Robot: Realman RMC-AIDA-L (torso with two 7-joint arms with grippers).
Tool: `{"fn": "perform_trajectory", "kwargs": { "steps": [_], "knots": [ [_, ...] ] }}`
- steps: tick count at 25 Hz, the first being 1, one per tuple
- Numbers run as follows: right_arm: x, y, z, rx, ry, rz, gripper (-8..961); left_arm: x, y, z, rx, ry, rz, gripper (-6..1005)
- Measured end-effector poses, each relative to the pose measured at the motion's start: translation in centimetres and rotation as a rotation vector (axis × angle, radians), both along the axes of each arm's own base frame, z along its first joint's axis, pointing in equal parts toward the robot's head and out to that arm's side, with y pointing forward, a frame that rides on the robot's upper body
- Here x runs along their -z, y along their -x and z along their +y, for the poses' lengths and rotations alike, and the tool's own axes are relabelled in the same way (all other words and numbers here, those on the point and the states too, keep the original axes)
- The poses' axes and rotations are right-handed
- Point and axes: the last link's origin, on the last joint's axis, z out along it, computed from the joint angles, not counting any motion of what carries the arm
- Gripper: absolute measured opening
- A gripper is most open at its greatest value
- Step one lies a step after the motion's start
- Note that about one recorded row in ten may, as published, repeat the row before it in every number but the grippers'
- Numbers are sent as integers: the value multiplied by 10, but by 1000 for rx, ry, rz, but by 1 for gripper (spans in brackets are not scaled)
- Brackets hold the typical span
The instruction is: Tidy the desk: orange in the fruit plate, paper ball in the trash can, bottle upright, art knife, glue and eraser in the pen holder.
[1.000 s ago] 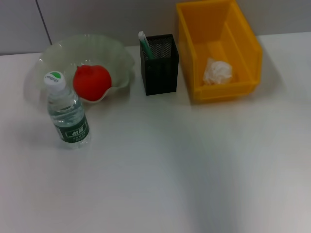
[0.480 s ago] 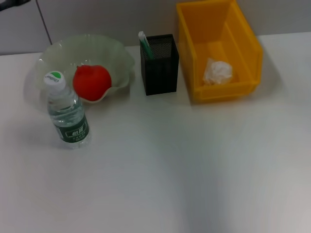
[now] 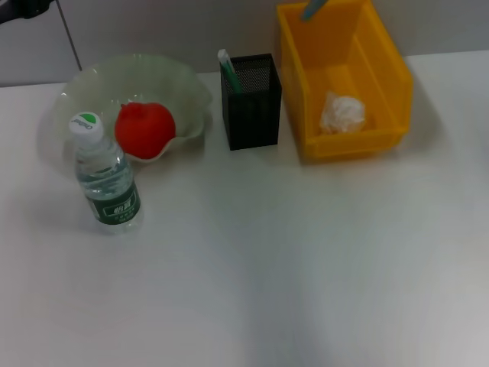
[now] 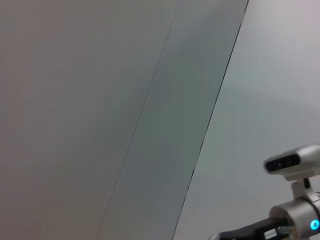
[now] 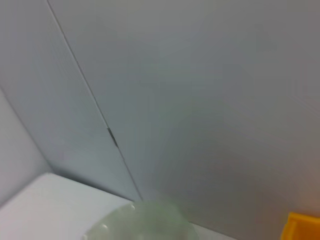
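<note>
Tidied tabletop (image 3: 290, 260), left arm raised out of the way, right arm carrying something.

Largest first: the yellow trash can (image 3: 386, 80) stands at the back right with the crumpled white paper ball (image 3: 341, 112) on its floor. The pale green fruit plate (image 3: 176, 84) at back left cradles the orange (image 3: 144, 129), which looks reddish here. The black mesh pen holder (image 3: 250, 102) sits between them, a green-and-white item poking out, possibly the glue. The clear bottle (image 3: 107, 177), green-labelled and white-capped, stands upright before the plate. Only a dark sliver of the left pincer (image 3: 23, 9) shows at the top corner; whether either pincer is wide or narrow, I cannot tell.
</note>
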Motion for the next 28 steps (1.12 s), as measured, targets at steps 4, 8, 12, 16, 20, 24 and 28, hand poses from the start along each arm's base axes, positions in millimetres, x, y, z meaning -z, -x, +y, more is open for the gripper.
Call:
{"fn": "perform_trajectory", "kwargs": {
  "steps": [4, 8, 12, 16, 20, 24, 28],
  "knots": [
    [18, 5, 12, 25, 3, -74, 146, -1, -1, 2, 0, 4, 8, 395],
    [40, 16, 24, 15, 24, -99, 146, 1, 0, 2, -2, 10, 27, 395],
    [55, 22, 29, -3, 23, -123, 145, 2, -1, 2, 1, 9, 29, 394],
    [74, 28, 35, -14, 40, -146, 145, 2, -1, 1, 4, 9, 29, 393],
    [92, 30, 42, -2, 60, -193, 146, 3, 0, 1, 5, 8, 29, 393],
    [101, 30, 44, 0, 75, -224, 146, 5, -1, 1, 11, 7, 29, 392],
    [108, 28, 44, 7, 87, -256, 146, 5, -2, 1, 14, 7, 28, 391]
  ]
}}
